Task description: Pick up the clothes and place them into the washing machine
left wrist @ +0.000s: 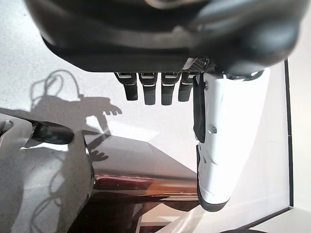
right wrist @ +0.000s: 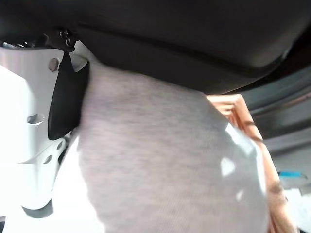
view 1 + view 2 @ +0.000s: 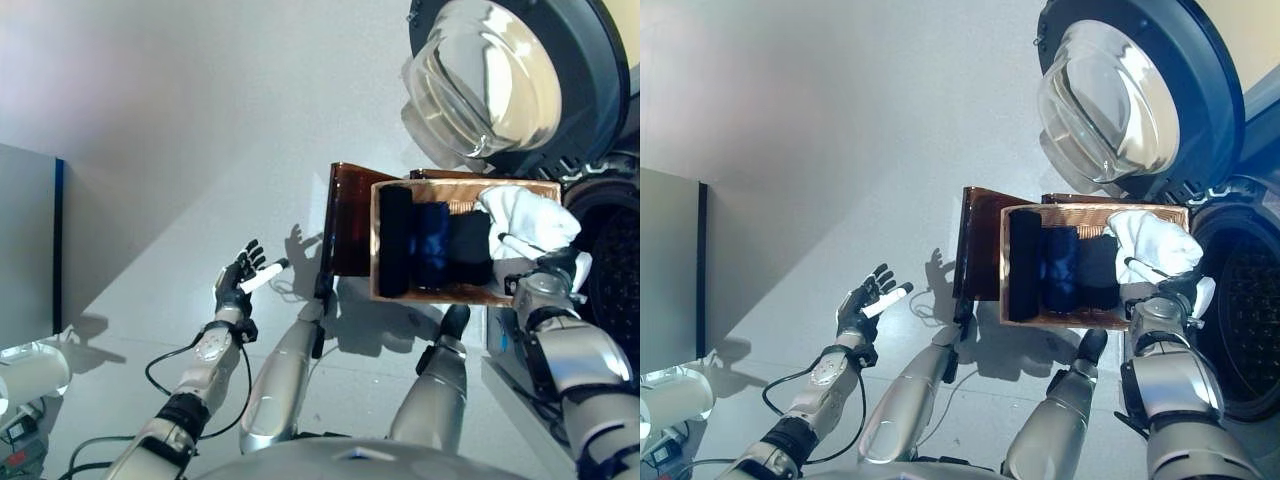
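Clothes fill the brown basket point(image 3: 378, 255): a white garment point(image 3: 525, 222) bunches at the end nearest the right hand point(image 3: 560, 265), whose thumb and fingers are curled into the cloth, and dark rolled pieces point(image 3: 432, 247) lie beyond it. Just past that hand gapes the washing machine drum point(image 3: 1252, 300), its door point(image 3: 500, 80) swung wide. The left hand point(image 3: 238, 282) hangs well apart over the floor, fingers spread, holding nothing.

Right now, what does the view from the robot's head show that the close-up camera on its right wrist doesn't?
Only the head view shows the washing machine door swung open, the dark rolled clothes in the basket, and the left hand open over the floor. Only the right wrist view shows the cloth's knit pressed against the white-covered thumb. Both show the right hand gripping the white garment by the basket.
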